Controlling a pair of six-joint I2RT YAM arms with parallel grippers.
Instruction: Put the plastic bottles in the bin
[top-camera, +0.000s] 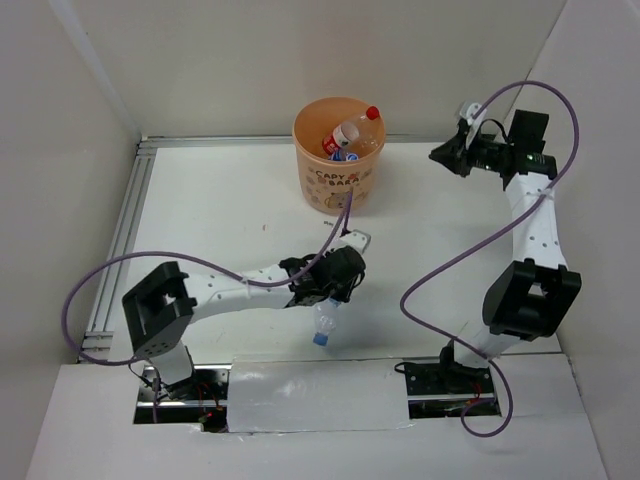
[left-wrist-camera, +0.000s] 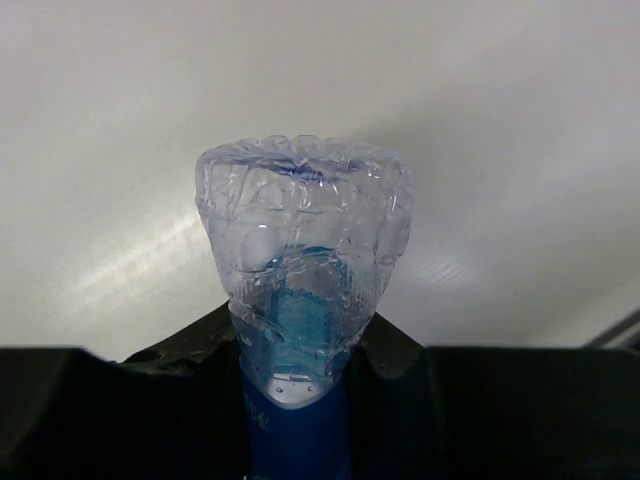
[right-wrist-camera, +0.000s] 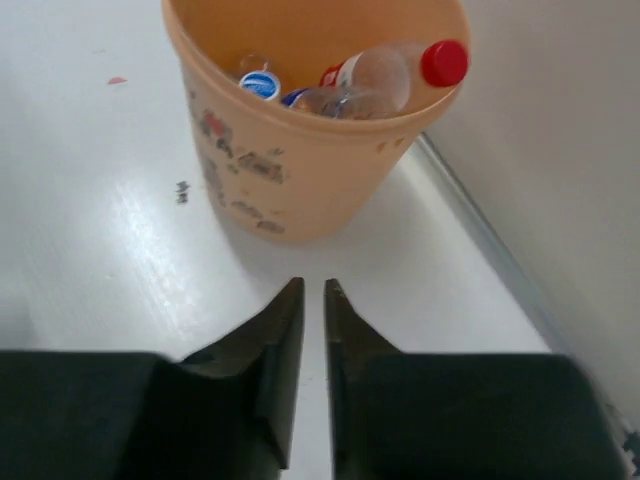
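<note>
A small clear plastic bottle (top-camera: 325, 318) with a blue cap and blue label is clamped in my left gripper (top-camera: 335, 285), cap end pointing toward the near edge. In the left wrist view its crumpled base (left-wrist-camera: 300, 220) sticks out past the black fingers (left-wrist-camera: 395, 350), and my left gripper (left-wrist-camera: 300, 335) is shut on it. The orange bin (top-camera: 338, 180) stands at the back centre with several bottles inside, one red-capped (top-camera: 352, 130). My right gripper (top-camera: 442, 155) hovers right of the bin. In the right wrist view my right gripper (right-wrist-camera: 312, 287) has its jaws almost together, empty, facing the bin (right-wrist-camera: 290, 180).
White walls enclose the table on the left, back and right. A metal rail (top-camera: 120, 240) runs along the left edge. The left arm's purple cable (top-camera: 340, 215) loops up near the bin's front. A small red speck (right-wrist-camera: 117, 80) lies on the table.
</note>
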